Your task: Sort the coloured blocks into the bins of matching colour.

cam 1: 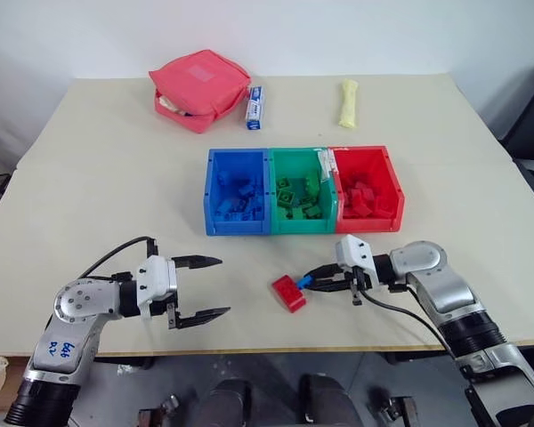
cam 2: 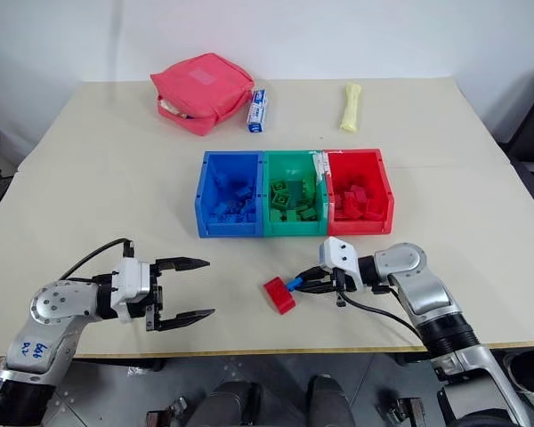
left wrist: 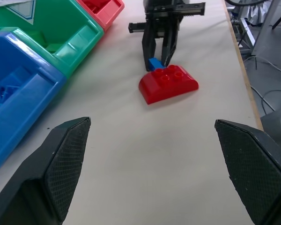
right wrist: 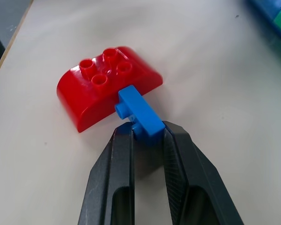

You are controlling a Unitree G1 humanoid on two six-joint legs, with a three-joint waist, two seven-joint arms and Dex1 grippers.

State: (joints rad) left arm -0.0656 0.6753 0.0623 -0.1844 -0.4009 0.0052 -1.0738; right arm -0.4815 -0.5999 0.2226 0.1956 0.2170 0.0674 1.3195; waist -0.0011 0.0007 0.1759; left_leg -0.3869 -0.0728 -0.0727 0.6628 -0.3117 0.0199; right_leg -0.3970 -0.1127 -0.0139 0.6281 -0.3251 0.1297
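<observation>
Pinching a small blue block [right wrist: 139,111] beside the red block [right wrist: 105,85], right gripper [right wrist: 147,136] hiding its rear, left gripper [cam 1: 201,287] agape.

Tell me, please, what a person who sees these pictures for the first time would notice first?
Probably the right gripper, shut on a small blue block that touches a red block lying on the table near its front edge. Behind them stand the three joined bins, blue, green and red, each holding blocks of its own colour. The left gripper hangs open over the table, apart from the blocks.
</observation>
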